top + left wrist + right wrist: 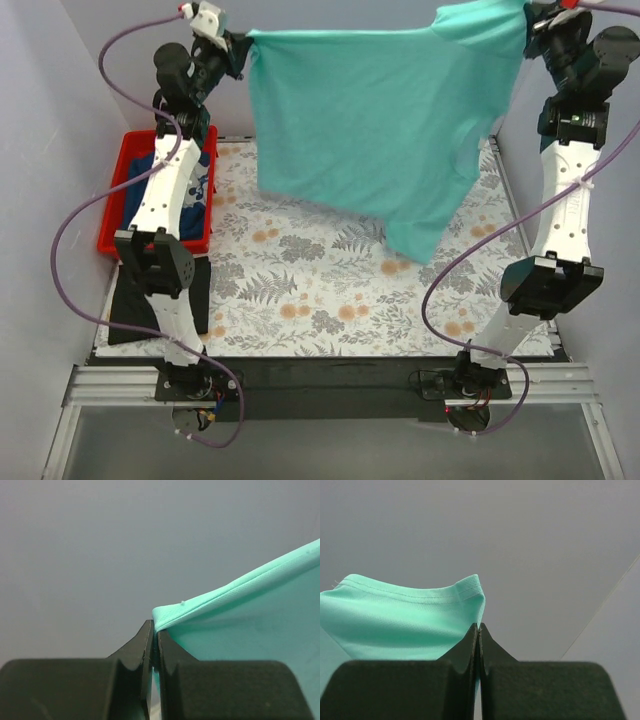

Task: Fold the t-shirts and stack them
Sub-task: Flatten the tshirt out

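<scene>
The teal t-shirt hangs spread in the air above the far part of the table, held at two upper corners. My left gripper is shut on its left hemmed corner. My right gripper is shut on its right corner. The shirt's lower end droops toward the table at centre right. The navy blue t-shirt with a white print lies in the red bin, partly hidden by my left arm. A black t-shirt lies flat at the table's near left, under my left arm.
The red plastic bin stands at the left edge of the table. The floral table cover spans the work area. Grey walls close in at the left, right and back.
</scene>
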Controlling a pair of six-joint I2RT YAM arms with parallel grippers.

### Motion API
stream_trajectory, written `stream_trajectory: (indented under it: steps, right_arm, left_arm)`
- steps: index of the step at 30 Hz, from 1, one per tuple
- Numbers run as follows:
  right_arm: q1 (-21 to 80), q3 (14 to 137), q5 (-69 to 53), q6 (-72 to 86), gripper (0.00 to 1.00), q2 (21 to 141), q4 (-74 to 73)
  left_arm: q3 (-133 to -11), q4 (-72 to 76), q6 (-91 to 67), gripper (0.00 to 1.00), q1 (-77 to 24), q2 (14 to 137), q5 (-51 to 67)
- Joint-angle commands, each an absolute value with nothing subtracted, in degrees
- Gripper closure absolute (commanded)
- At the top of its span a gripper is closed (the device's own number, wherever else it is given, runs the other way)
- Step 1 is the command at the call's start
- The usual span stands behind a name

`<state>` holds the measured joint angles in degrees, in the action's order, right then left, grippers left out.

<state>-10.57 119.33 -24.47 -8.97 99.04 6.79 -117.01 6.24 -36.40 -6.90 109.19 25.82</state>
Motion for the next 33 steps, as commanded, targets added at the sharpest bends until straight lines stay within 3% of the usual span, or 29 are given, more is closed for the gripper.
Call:
stream_trajectory:
  steps: [1,3,5,6,8,9,13,16,20,29,33]
  right_arm:
    - [-10.90,132.70,-20.14,-6.15,0.99,98.70,12.12]
    - [-10.90,132.64,-19.43,-6.68,0.99,97.92,15.44]
    - [-10.90,128.78,-21.26,-7.82,0.99,95.21,18.36]
    - [-10.90,119.19,-24.40,-8.52,0.99,92.84,20.63]
    - [-10.02,111.40,-30.48,-12.64,0.99,88.96,21.27]
    - [-9.67,106.14,-31.63,-14.57,0.99,87.29,21.53]
    - [-8.18,76.91,-39.26,-29.31,0.99,78.16,22.76]
    - [-7.21,62.80,-42.71,-38.38,0.99,72.19,22.68]
    - [-5.89,42.51,-43.51,-51.66,0.99,66.72,22.50]
    - [-4.83,32.61,-40.52,-59.76,0.99,66.01,18.20]
    - [-4.75,31.55,-40.17,-67.74,0.99,64.08,6.00]
  left_arm:
    - [-137.24,7.48,-34.55,1.00,-5.89,112.81,22.77]
    - [-142.37,6.94,-32.36,1.00,-5.63,114.61,22.76]
    - [-136.79,10.09,-29.54,1.00,-4.93,110.94,22.59]
    - [-122.23,14.72,-29.01,1.00,-4.23,106.74,24.15]
    - [-110.98,16.87,-25.59,1.00,-3.78,99.96,28.99]
    - [-99.78,19.31,-24.27,1.00,-3.78,97.76,30.66]
    - [-74.44,22.59,-16.88,0.93,-3.95,89.31,38.14]
    - [-67.35,14.95,-11.97,0.91,-3.96,88.77,41.12]
    - [-52.33,16.27,-6.26,0.89,-3.96,87.63,41.92]
    - [-45.62,8.71,4.82,0.88,-3.96,90.00,40.34]
    - [-44.12,-2.15,11.85,0.87,-3.96,88.69,41.57]
